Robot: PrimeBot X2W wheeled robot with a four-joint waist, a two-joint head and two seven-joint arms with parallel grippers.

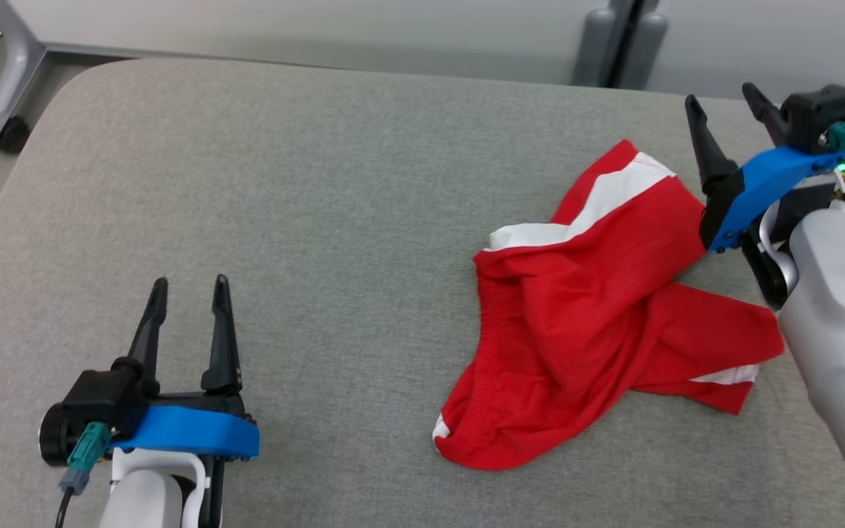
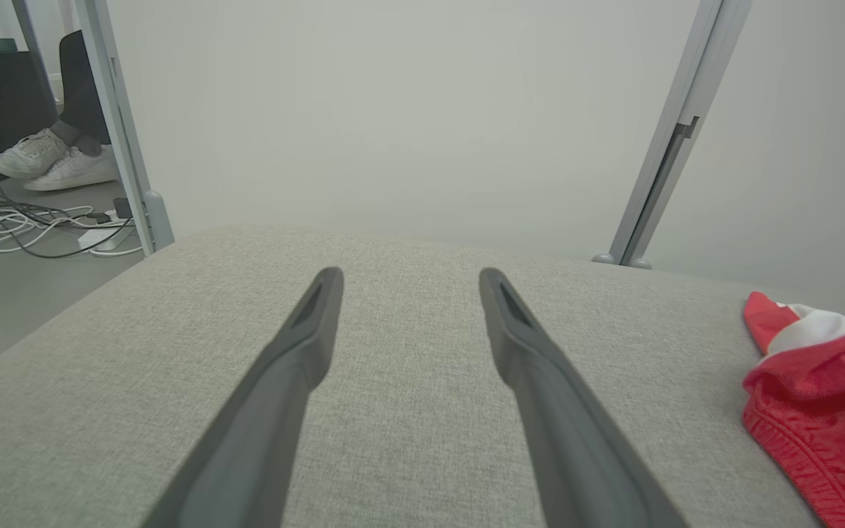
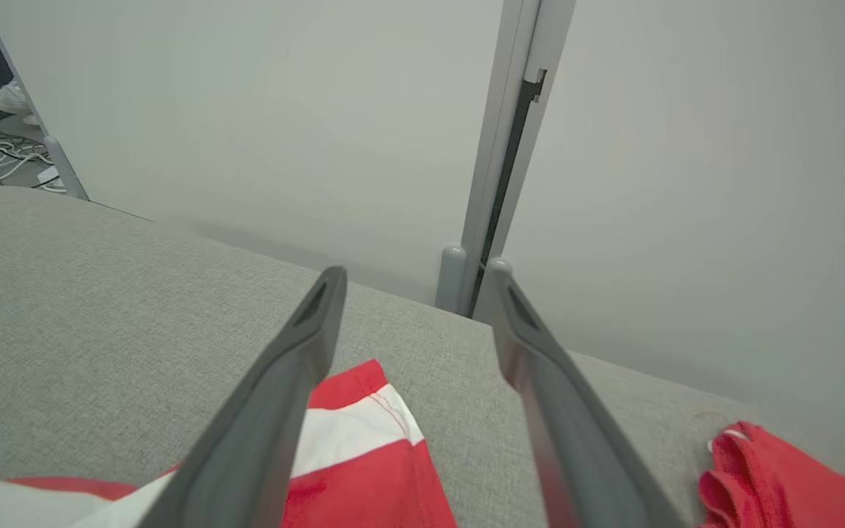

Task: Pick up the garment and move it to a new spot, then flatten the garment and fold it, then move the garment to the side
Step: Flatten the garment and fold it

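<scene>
A: Where is the garment?

B: The red shorts (image 1: 598,308) lie crumpled on the right half of the grey padded surface (image 1: 320,220). They are bunched and partly folded over themselves, with a white stripe (image 1: 613,191) running along the far edge.

A: And the right gripper (image 1: 719,93)?

B: It is at the far right, just beyond the shorts' far right corner. Its jaws are spread wide and grip nothing. In the right wrist view one finger crosses over the striped corner of the shorts; I cannot tell whether it touches the cloth.

A: The left gripper (image 1: 191,279)?

B: It is near left, over bare grey fabric and well apart from the shorts. Its jaws are also wide, with nothing between them.

A: Anything else red?

B: A bit of red cloth (image 3: 782,477) lies at the far right, past the right gripper. It is separate from the shorts.

A: Beyond the surface?

B: A grey partition post (image 3: 496,147) and, far left on the floor, a person's white sneakers (image 2: 48,158) beside loose cables (image 2: 34,227).
</scene>
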